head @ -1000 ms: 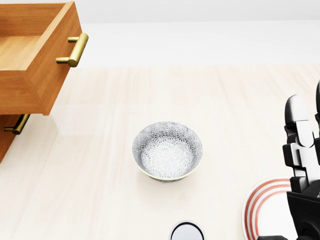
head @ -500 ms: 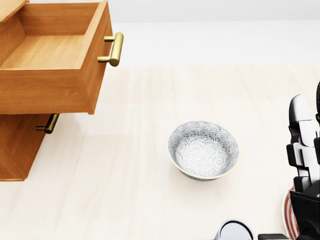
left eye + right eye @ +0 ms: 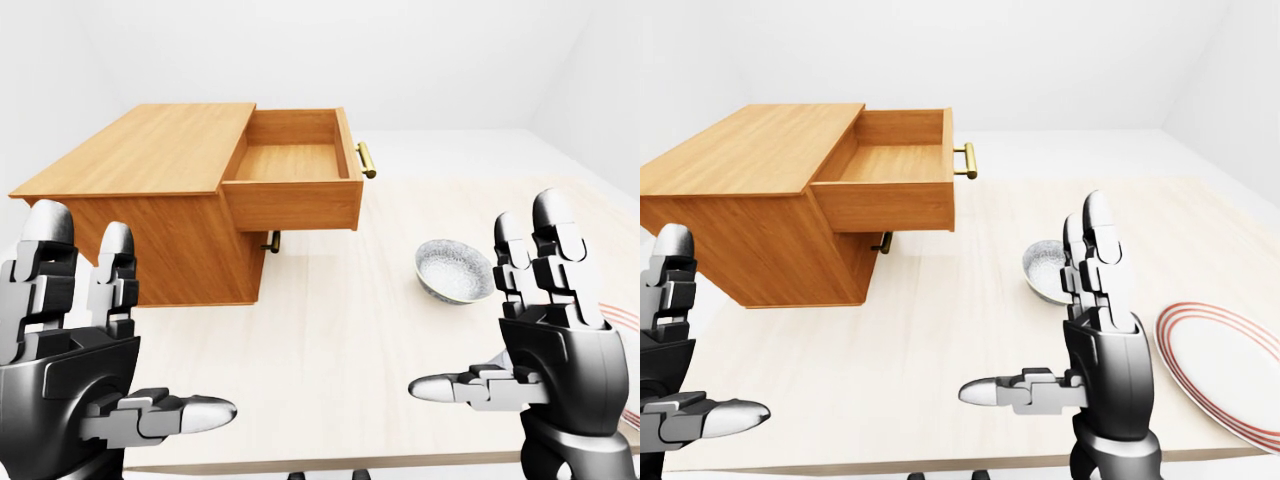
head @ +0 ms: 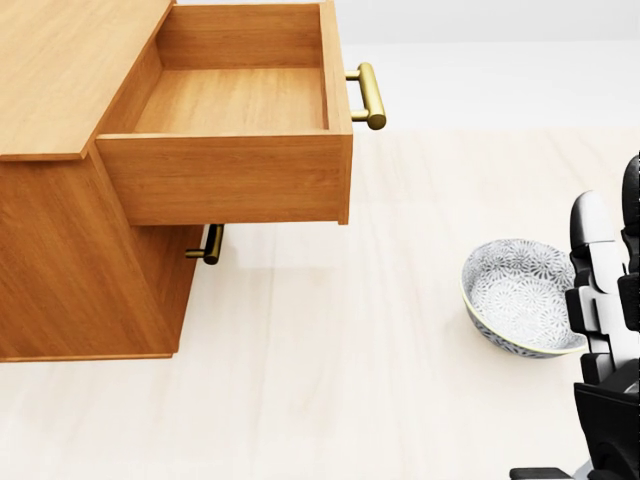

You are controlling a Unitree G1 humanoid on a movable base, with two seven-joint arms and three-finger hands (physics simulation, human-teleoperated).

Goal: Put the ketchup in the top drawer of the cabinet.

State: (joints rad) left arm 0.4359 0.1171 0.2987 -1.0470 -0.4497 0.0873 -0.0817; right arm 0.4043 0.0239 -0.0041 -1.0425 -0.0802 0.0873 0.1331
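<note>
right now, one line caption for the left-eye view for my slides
Both open hands, left hand and right hand, raised empty before the cabinet with its top drawer pulled out, patterned bowl nearby; no ketchup visible.

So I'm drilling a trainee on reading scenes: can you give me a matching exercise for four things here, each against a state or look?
Things:
1. top drawer
2. bowl
3. plate
4. right hand

States:
A. red rings round the rim
B. pulled out, nothing in it
C. fingers spread, holding nothing
D. grey flower pattern, empty

Pairs: 1-B, 2-D, 3-A, 4-C
</note>
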